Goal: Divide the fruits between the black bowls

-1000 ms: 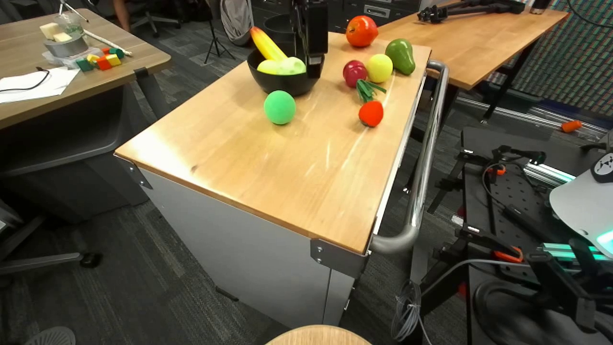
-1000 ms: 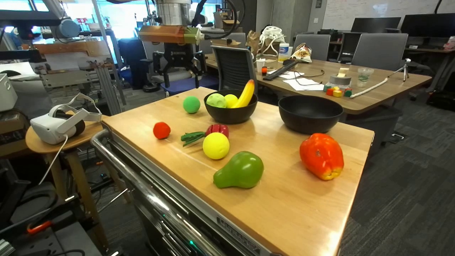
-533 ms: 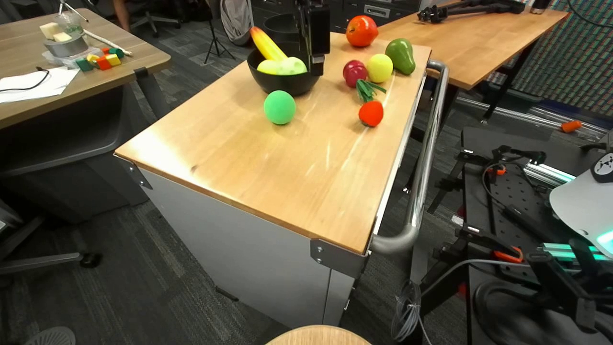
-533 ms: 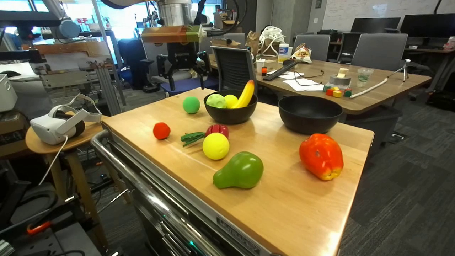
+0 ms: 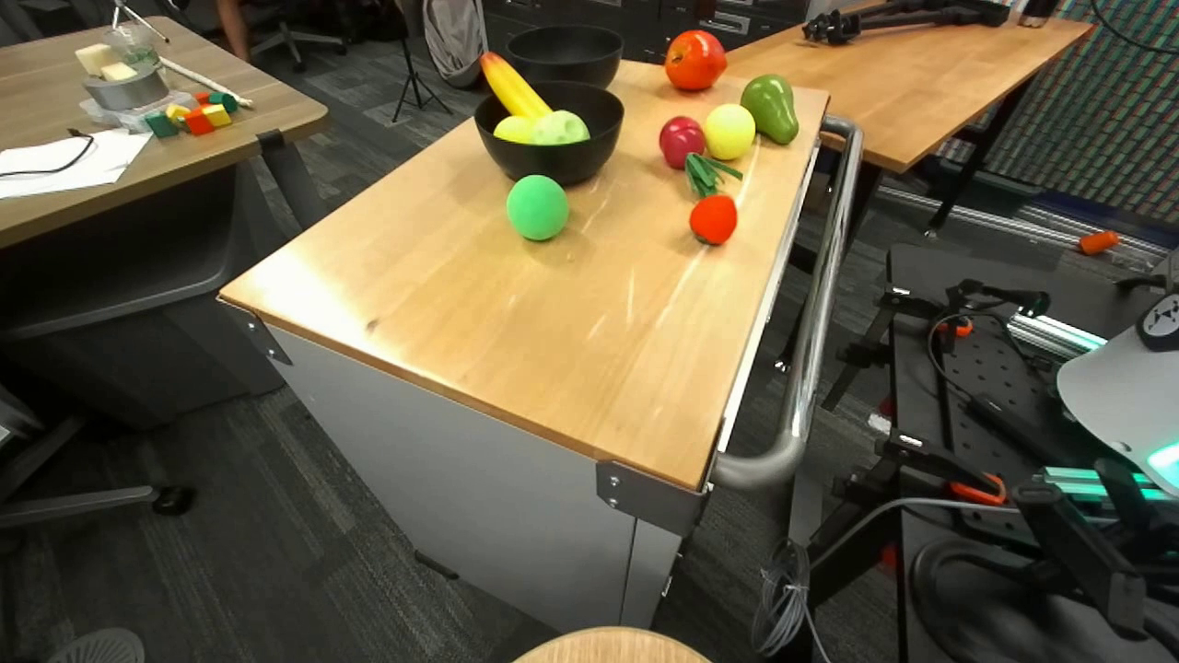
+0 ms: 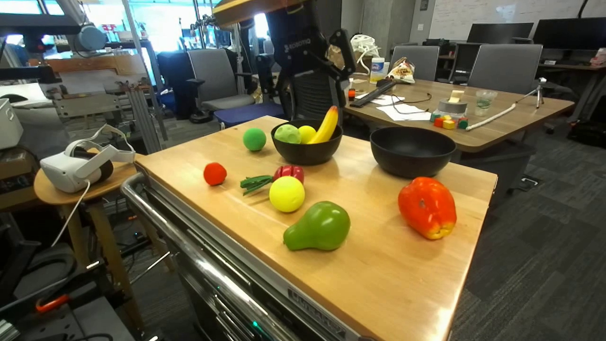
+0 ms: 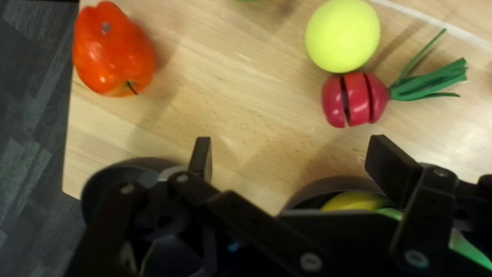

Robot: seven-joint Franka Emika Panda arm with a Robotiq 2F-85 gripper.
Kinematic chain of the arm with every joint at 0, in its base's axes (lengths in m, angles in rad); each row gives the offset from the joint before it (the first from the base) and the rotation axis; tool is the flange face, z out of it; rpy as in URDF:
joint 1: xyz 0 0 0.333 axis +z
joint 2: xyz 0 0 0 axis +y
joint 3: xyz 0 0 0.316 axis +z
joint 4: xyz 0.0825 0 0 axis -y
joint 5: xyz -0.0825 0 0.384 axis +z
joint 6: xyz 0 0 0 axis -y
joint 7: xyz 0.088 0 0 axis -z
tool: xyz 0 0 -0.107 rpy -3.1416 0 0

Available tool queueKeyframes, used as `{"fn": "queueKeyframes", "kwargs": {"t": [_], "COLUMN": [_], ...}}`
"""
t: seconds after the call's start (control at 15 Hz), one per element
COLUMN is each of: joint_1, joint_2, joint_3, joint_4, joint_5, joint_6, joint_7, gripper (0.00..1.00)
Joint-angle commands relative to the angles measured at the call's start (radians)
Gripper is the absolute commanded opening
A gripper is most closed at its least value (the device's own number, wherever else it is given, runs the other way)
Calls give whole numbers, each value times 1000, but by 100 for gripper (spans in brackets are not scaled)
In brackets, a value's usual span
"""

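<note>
A black bowl [image 6: 307, 154] holds a banana [image 6: 327, 125], a pale green fruit [image 6: 287, 134] and a yellow one [image 6: 307, 134]. No fruit shows inside the farther black bowl [image 5: 565, 55]. Loose on the cart top lie a green ball [image 5: 538, 208], a small red fruit [image 6: 215, 174], a red sliced piece with green stalk [image 7: 357, 98], a yellow ball [image 7: 342, 36], a green pear-like fruit [image 6: 319, 227] and an orange-red pepper-like one [image 7: 111, 52]. My gripper [image 6: 312, 97] is tilted above and behind the filled bowl. Its fingers [image 7: 388, 161] stand wide apart, nothing between them.
A metal handle rail [image 5: 820, 304] runs along one side of the wooden cart top [image 5: 516, 313]. Behind the bowls stands a table [image 6: 473, 132] with small blocks and tape. A stool [image 6: 47, 184] bears a white headset [image 6: 85, 163].
My gripper has swung to the right and tilted in the exterior view facing it. It has left the view where it hid part of the bowls. The fruits and bowls have stayed put.
</note>
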Motion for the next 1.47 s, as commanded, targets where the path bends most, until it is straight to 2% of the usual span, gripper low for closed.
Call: {"fn": "queueKeyframes", "kwargs": {"t": [0.0, 0.2, 0.27, 0.47, 0.87, 1.4], "joint_1": [-14, -24, -27, -37, -102, -206], "joint_2": [-15, -26, -10, 61, 265, 460], "joint_3": [-21, -32, -20, -33, -87, -72], "joint_4": [-12, -29, -18, 56, 281, 467], "joint_5": [10, 18, -66, -133, 16, 151], "joint_6": [14, 31, 73, 83, 3, -123], "joint_7": [-15, -22, 27, 4, -174, -307], "gripper": [100, 100, 100, 100, 100, 100]}}
